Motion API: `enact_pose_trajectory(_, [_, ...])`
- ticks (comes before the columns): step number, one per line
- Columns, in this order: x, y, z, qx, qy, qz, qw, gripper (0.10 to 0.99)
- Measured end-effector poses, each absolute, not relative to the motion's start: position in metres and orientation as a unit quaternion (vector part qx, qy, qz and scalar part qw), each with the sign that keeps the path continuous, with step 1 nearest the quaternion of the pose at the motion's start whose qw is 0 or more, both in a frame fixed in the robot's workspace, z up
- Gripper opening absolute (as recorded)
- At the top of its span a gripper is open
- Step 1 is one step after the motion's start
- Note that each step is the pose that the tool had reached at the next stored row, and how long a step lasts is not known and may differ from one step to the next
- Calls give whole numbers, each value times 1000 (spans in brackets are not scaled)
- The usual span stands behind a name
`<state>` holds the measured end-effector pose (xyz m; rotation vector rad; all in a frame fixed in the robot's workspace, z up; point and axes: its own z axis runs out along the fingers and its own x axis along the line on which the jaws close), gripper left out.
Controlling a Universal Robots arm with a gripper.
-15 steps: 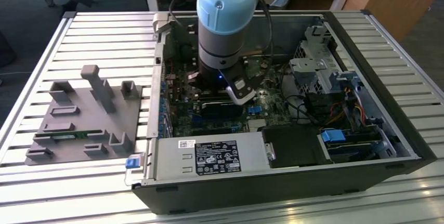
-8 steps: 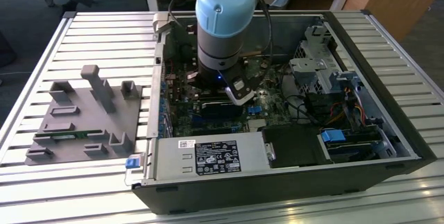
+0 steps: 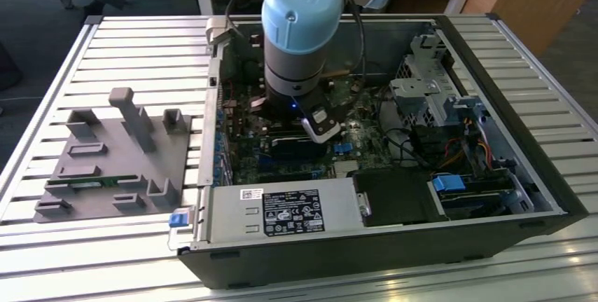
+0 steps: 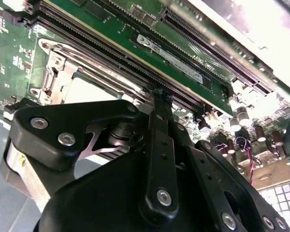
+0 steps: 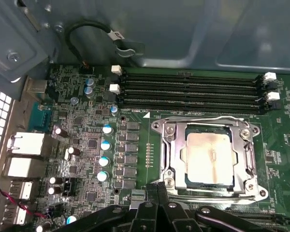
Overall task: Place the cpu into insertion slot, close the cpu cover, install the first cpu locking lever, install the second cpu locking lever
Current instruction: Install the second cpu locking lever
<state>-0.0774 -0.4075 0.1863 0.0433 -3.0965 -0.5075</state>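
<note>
Dull silver-grey square cpu sits in the black silver-rimmed insertion slot, thin silver cpu cover frame down around it. Black gripper at the socket's edge, jaws pressed together, holding nothing. Judgement: lever step; push slow, hook fully.

Open room above cpu cover.

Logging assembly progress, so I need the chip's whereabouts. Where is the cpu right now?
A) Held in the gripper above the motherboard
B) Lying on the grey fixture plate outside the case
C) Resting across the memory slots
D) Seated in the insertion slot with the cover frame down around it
D: in the first wrist view the cpu sits in the insertion slot, with the cpu cover lying flat around it.
</note>
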Motion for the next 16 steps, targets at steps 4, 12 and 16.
enact_pose_trajectory(4, [-79, -406, 183, 14, -987, -162, 2, 106])
enact_pose_trajectory(12, [-80, -406, 188, 14, -986, -163, 1, 106])
enact_pose_trajectory(16, [-80, -406, 191, 14, -986, -163, 1, 106])
